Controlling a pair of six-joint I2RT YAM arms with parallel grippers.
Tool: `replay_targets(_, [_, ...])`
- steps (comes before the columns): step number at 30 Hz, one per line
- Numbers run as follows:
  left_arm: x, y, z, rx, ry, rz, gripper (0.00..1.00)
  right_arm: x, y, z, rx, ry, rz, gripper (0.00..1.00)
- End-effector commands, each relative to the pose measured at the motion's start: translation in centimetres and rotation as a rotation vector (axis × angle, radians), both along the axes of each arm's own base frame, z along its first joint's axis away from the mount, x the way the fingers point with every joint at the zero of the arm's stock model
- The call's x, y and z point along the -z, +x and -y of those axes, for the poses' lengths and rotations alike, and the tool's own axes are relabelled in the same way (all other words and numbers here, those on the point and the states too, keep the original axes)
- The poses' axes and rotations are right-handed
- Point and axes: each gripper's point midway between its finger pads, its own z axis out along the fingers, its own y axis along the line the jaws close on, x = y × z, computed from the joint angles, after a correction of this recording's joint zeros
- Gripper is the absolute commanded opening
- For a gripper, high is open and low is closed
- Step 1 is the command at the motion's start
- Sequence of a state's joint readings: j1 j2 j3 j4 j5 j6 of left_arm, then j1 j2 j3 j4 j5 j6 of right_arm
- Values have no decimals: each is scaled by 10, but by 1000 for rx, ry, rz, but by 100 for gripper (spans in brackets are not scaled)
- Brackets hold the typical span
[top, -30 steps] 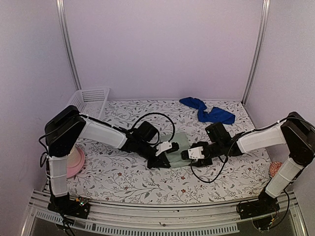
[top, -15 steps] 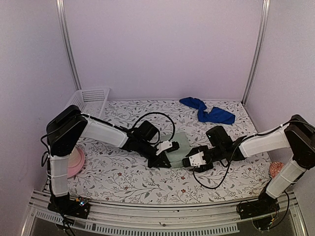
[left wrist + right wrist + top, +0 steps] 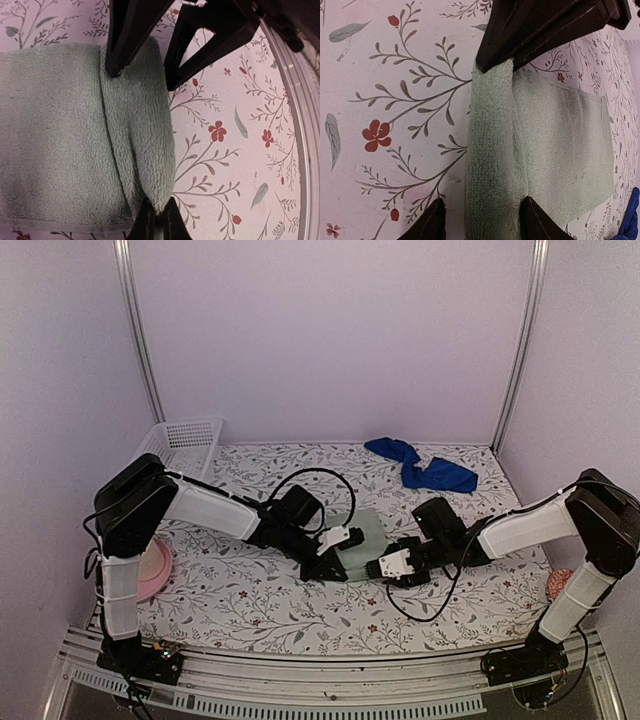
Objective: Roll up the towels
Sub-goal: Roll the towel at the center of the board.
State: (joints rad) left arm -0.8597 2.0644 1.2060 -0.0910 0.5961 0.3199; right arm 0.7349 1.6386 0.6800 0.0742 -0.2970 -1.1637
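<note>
**Top view:** the green towel (image 3: 368, 535) lies mid-table (image 3: 250, 600). The left gripper (image 3: 332, 565) and right gripper (image 3: 375, 568) meet at its near edge from opposite sides, and the blue towel (image 3: 422, 470) lies crumpled well apart at the far right. **Left wrist view:** the left jaws are together, pinched on one end of the green towel's rolled edge (image 3: 140, 150), while the other end lies between the right gripper's fingers (image 3: 127, 35). **Right wrist view:** the right jaws stand apart, one finger on each side of the rolled edge, and the rest of the green towel lies flat beside it.
</note>
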Motion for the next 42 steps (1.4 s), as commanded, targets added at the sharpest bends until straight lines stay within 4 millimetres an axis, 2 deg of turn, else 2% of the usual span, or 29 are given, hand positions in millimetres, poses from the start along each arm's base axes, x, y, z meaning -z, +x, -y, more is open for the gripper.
replay_targets(1, [14,0,-7,-3,22,-41,0,10,7,2,52,-41,-19,47])
replay_targets(6, [12,-1,-11,0,19,-40,0,13,6,2,67,-69,-72,16])
replay_targets(8, [9,-1,-13,-5,17,-32,1,14,0,2,54,-79,-118,10])
replay_targets(11, [5,3,-17,-21,13,-12,16,13,-10,0,26,-86,-187,6])
replay_targets(19, [-12,12,-21,-68,-23,49,51,11,-21,6,47,-104,-429,4])
replay_targets(21, [-13,14,-20,-75,-25,53,55,8,-19,6,73,-98,-481,4])
replay_targets(25, [-12,20,-20,-108,-21,71,56,5,-17,6,108,-98,-585,4])
replay_targets(27, [-29,27,-20,-137,-53,120,57,4,-14,6,127,-99,-622,5])
replay_targets(32, [-40,33,-20,-176,-93,162,59,7,-10,7,188,-117,-774,6])
replay_targets(34, [-41,33,-18,-178,-98,162,60,10,-12,11,209,-126,-837,6])
replay_targets(42, [-39,30,-12,-170,-93,168,60,-4,2,9,257,-82,-957,6])
